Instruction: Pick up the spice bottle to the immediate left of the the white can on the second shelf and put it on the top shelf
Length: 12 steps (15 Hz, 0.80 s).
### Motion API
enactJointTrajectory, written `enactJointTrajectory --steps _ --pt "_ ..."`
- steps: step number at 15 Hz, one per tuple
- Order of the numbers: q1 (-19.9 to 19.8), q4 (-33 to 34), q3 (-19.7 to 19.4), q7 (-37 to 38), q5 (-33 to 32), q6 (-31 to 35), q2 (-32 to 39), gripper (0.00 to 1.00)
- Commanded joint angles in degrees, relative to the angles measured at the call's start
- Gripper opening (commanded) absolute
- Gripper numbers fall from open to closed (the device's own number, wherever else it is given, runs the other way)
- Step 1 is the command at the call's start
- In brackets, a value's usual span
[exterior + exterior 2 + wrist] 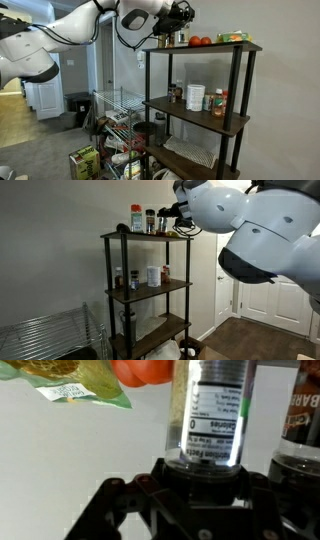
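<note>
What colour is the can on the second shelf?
White; the can shows best in an exterior view.

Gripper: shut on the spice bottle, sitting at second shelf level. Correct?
Not quite. The gripper is shut on the spice bottle, but it is up at the top shelf, not at the second shelf. Both exterior views show this. The white can stands one level below it.

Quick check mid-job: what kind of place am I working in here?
Probably a home, maybe a pantry corner: a rack stocked with spice jars and tomatoes, a white panelled door, and a wire rack.
</note>
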Motion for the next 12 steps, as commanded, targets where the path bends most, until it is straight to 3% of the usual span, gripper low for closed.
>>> enactJointTrajectory --steps 1,7,8,12 --pt "0.2 1.1 2.2 0.8 -3.5 2.3 -3.6 0.35" --pt "0.8 1.2 4.9 0.4 -6.6 4.3 -6.0 0.35" --pt "0.8 1.5 5.3 0.5 -7.3 4.9 -6.4 0.85" --pt "1.8 1.6 6.7 0.2 -9.4 7.0 -8.4 0.99"
